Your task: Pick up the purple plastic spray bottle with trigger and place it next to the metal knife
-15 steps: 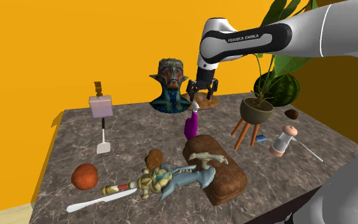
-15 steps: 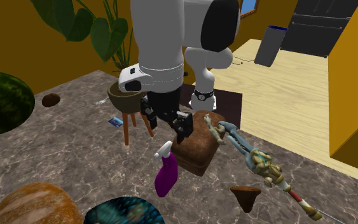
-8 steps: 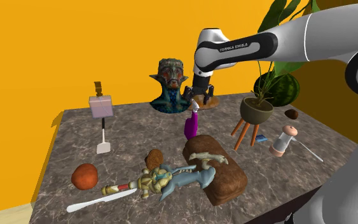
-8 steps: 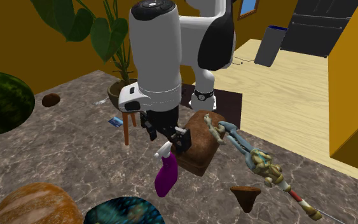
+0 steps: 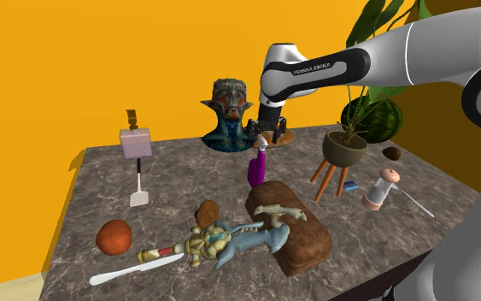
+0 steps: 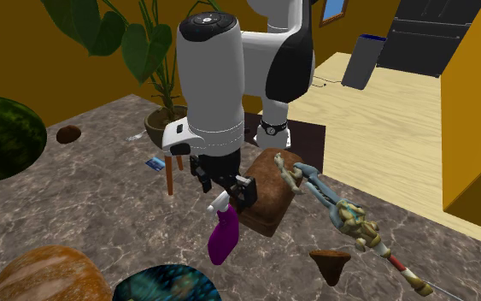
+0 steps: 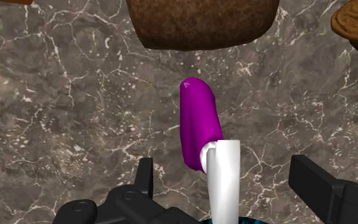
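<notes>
Bright, even light, sharp edge to edge; soft sheen on the white arm (image 5: 435, 43); wall (image 5: 102, 68) evenly lit.

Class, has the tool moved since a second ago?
Yes. In the shoulder view the tool has dropped closer to the purple bottle.

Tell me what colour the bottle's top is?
White top on a purple bottle; the wrist view shows it best.

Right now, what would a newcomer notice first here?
The purple spray bottle stands upright on the marbled table, its white trigger head between the fingers of the open gripper, untouched. In the shoulder view a blue-green creature bust sits behind it and a brown block just in front.
</notes>
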Motion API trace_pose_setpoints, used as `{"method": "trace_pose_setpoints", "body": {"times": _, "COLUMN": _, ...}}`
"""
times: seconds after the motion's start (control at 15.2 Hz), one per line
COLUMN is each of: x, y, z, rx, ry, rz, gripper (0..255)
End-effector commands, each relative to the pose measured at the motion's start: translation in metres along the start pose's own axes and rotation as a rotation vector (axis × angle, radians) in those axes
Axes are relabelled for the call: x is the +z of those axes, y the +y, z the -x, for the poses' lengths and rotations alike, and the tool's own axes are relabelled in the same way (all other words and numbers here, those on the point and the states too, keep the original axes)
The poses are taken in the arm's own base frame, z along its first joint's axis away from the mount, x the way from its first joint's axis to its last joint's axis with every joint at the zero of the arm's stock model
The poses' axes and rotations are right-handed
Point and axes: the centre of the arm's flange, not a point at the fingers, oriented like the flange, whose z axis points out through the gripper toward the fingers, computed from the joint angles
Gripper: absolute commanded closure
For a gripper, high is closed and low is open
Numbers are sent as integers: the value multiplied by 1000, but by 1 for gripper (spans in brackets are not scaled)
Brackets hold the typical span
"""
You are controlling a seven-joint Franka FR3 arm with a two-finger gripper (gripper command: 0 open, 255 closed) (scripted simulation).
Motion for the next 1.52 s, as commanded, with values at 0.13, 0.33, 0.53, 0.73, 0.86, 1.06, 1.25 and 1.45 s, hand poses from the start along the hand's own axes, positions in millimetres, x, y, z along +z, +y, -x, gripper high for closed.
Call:
{"method": "trace_pose_setpoints", "body": {"times": 0.13, "x": 0, "y": 0, "z": 0, "rx": 0, "ry": 0, "rz": 0, "gripper": 255}}
{"method": "trace_pose_setpoints", "body": {"times": 0.33, "x": 0, "y": 0, "z": 0, "rx": 0, "ry": 0, "rz": 0, "gripper": 255}}
{"method": "trace_pose_setpoints", "body": {"times": 0.53, "x": 0, "y": 0, "z": 0, "rx": 0, "ry": 0, "rz": 0, "gripper": 255}}
{"method": "trace_pose_setpoints", "body": {"times": 0.73, "x": -5, "y": 0, "z": 0, "rx": 0, "ry": 0, "rz": 0, "gripper": 255}}
{"method": "trace_pose_setpoints", "body": {"times": 0.86, "x": -16, "y": 0, "z": 0, "rx": 0, "ry": 0, "rz": 0, "gripper": 255}}
{"method": "trace_pose_setpoints", "body": {"times": 1.06, "x": -32, "y": 0, "z": 1, "rx": 0, "ry": 0, "rz": 0, "gripper": 255}}
{"method": "trace_pose_setpoints", "body": {"times": 1.25, "x": -47, "y": 0, "z": 1, "rx": 0, "ry": 0, "rz": 0, "gripper": 255}}
{"method": "trace_pose_setpoints", "body": {"times": 1.45, "x": -63, "y": 0, "z": 1, "rx": 0, "ry": 0, "rz": 0, "gripper": 255}}
